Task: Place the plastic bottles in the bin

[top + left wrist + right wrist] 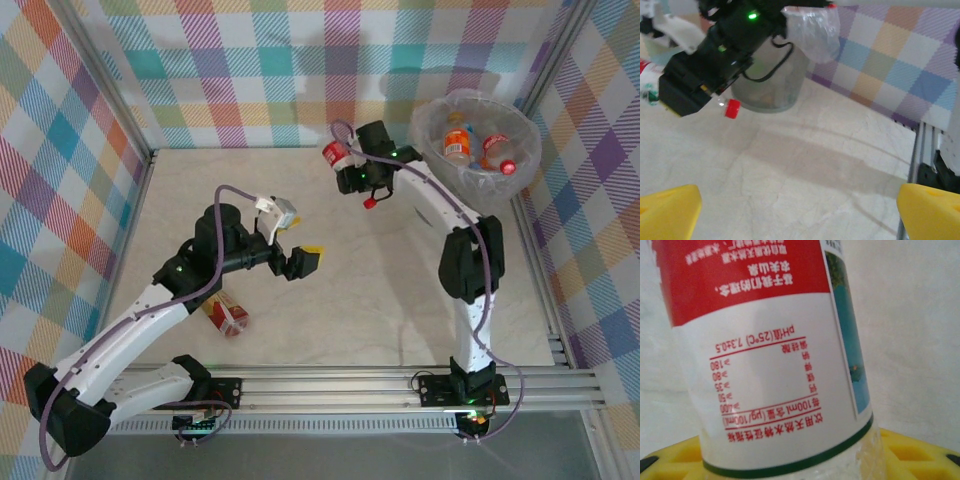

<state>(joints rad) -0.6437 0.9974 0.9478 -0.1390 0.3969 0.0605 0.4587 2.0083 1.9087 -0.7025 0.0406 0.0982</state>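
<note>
The red-and-white-labelled bottle (336, 153) is off the table at about 12 o'clock in the top view. The right gripper (355, 178) pinches it across its body, and its red cap (369, 201) points toward 6 o'clock. The right wrist view shows the label close up, with a yellow finger pad (920, 455) behind its lower end. The bin (520, 120) stands near the bottle at its 3 o'clock, in the table's 2 o'clock corner. An orange-labelled bottle (458, 141) and a red-labelled bottle (497, 152) already lie inside it. One more bottle (228, 314) rests on the table at about 8 o'clock, beside the left forearm. The left gripper (303, 258) hovers near the table's centre with its fingers spread wide and holding nothing. The step in hand looks like the carry to the bin. The next move probably calls for swinging the held bottle toward 3 o'clock, high enough to clear the crinkly bag rim, and letting go only once it is over the opening. After that, the bottle at 8 o'clock remains to be fetched.
</note>
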